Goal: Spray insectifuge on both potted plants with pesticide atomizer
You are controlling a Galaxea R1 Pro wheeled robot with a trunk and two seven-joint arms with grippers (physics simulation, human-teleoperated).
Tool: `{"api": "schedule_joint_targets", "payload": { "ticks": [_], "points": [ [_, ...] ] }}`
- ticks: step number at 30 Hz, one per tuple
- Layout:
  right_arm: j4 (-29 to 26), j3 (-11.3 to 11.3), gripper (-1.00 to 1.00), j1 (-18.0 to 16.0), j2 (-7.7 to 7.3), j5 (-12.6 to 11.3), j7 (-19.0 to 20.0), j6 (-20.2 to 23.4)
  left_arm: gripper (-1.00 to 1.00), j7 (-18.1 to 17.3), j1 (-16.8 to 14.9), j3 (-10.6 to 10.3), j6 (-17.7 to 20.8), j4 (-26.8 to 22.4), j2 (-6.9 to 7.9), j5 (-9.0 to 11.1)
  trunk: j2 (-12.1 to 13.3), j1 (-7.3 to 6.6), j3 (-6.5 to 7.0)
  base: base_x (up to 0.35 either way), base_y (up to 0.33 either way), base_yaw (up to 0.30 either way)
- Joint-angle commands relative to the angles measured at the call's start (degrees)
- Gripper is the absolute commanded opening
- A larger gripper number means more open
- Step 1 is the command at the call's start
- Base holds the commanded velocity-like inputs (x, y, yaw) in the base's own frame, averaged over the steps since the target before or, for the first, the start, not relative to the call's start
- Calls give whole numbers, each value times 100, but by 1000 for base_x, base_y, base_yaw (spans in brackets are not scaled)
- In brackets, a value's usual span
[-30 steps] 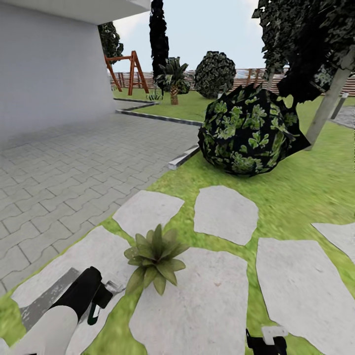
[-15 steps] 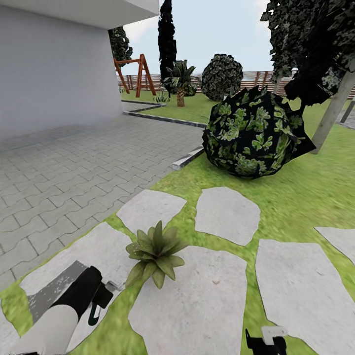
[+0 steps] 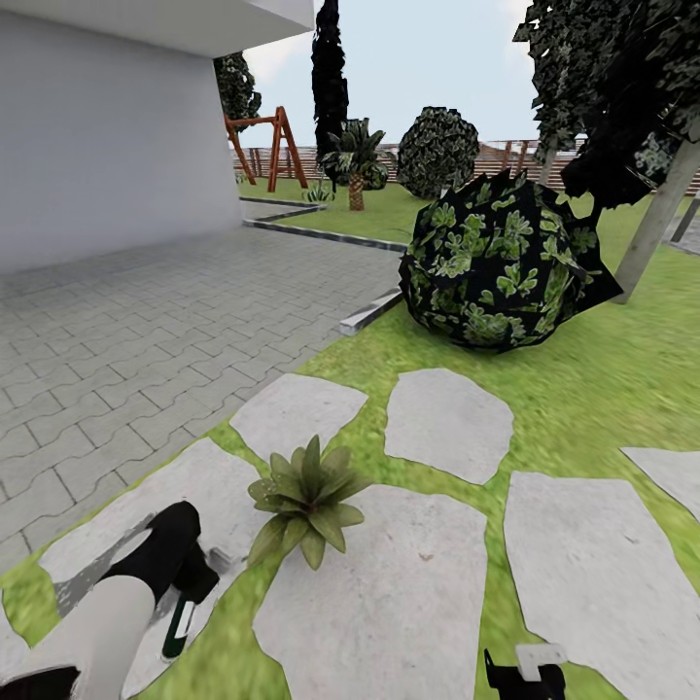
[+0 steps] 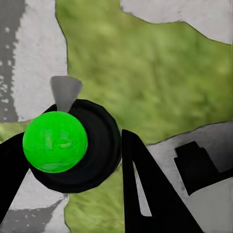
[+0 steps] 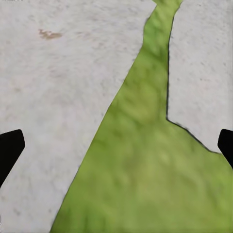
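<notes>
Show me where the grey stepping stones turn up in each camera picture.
Head view: stepping stones fill the lower half, around the potted plant.
Left wrist view: pale stone behind the green-topped atomizer.
Right wrist view: two slabs flanking a green strip.
Shared landmark: the grass between the stones.

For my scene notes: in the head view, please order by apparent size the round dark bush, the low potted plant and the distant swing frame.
1. Round dark bush, clearly the largest.
2. Potted plant.
3. Swing frame, smallest, though it stands far away, so its true size is unsure.
</notes>
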Motion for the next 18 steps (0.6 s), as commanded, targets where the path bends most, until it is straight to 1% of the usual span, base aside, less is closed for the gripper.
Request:
{"api": "schedule_joint_targets", "payload": {
  "ticks": [1,2,4,7,8,11,13,18],
  "points": [
    [9,-25,100,-5,0,60,-34,-17,-100,-59,-60,22,22,-39,-7,-61,-2,-1,-5,0,0,0],
    [5,-25,100,-5,0,61,-33,-16,-100,-68,-143,19,37,-73,-8,-69,-2,-1,-5,0,0,0],
    [0,-25,100,-5,0,61,-32,-20,-100,-75,-202,12,113,-98,0,-75,-2,-1,-5,0,0,0],
    [-8,-31,100,-5,0,65,-31,-25,-100,-73,-173,-3,136,-105,25,-77,-2,-1,-5,0,0,0],
    [-9,-32,100,-5,0,67,-31,-26,-100,-71,-158,-4,118,-100,55,-77,-2,-1,-5,0,0,0],
    [-10,-33,100,-5,-7,70,-31,-26,-100,-75,-35,-3,84,-93,249,-71,-2,-1,-5,0,0,0],
    [-11,-33,100,-5,-8,65,-35,-26,-100,-73,75,-2,75,-98,310,-69,-2,-1,-5,0,0,44],
    [-11,-33,100,-5,-5,64,-40,-26,-100,-57,111,-9,86,-101,290,-69,-2,-1,-5,0,0,220]
  ]
}}
